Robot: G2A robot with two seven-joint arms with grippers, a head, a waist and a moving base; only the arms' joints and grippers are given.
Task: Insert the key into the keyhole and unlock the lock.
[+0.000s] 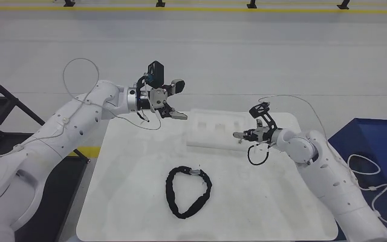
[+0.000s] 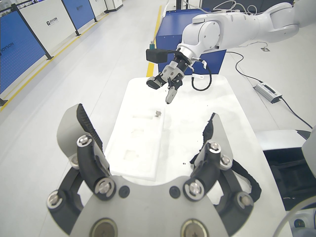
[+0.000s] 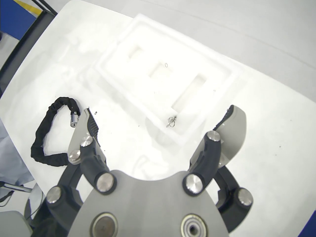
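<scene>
A small silver key (image 3: 171,122) on a ring lies on the white foam tray (image 3: 116,45), at the tray's end nearest my right gripper (image 3: 160,112). That gripper is open and hovers just above and short of the key (image 2: 157,113). The lock is a black fabric-sleeved chain loop (image 1: 188,191) with a silver cylinder (image 3: 73,120), lying on the table in front of the tray. My left gripper (image 1: 179,100) is open and empty, held above the table's far left corner beside the tray's (image 1: 211,130) other end. The right gripper (image 2: 161,91) faces it across the tray.
The white table (image 1: 133,199) carries the tray and the lock. A blue box (image 1: 363,139) stands off its right side and a black frame (image 1: 12,103) off its left. A tiny loose ring (image 3: 166,64) rests on the tray. A power adapter (image 2: 267,91) lies on the floor.
</scene>
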